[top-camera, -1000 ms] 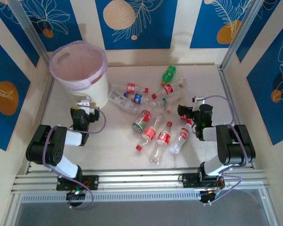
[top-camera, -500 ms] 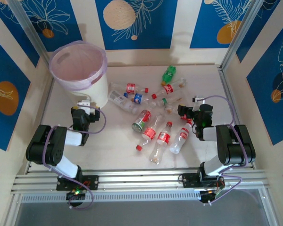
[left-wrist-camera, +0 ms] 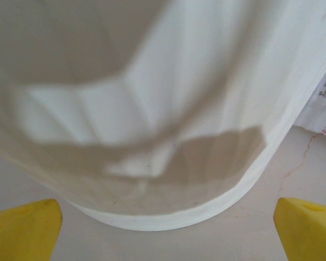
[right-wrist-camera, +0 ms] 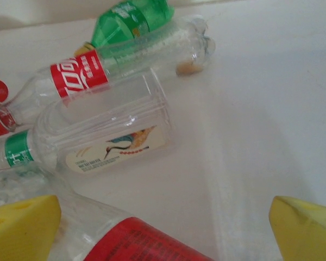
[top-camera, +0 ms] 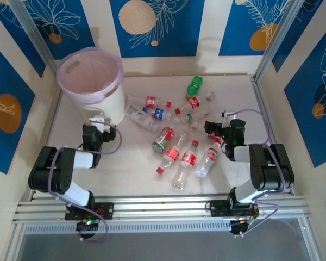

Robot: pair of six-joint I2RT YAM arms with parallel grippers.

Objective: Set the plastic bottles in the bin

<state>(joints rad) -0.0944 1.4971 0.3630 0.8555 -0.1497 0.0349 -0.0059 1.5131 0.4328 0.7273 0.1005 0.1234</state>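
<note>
Barely a stir in the last second: the left arm has eased a shade toward the bin (top-camera: 113, 104), while the right arm and the bottles (top-camera: 188, 157) lie as they were. Nothing has been lifted, so by the look of it the job is hardly begun. The bin stands at 10 o'clock on the table (top-camera: 130, 174). The bottles sprawl from the centre out to 1 o'clock, the green bottle (top-camera: 194, 85) farthest back. The left gripper (top-camera: 99, 120), jaws wide and empty, hangs just beside the bin's wall at its 6 o'clock, well apart from the pile. The right gripper (top-camera: 213, 132), likewise wide and holding nothing, sits at the pile's 3 o'clock. Its wrist view shows a red-labelled bottle (right-wrist-camera: 136, 242) lying low between the open jaws, ungripped, with more bottles just beyond at 11 o'clock.
</note>
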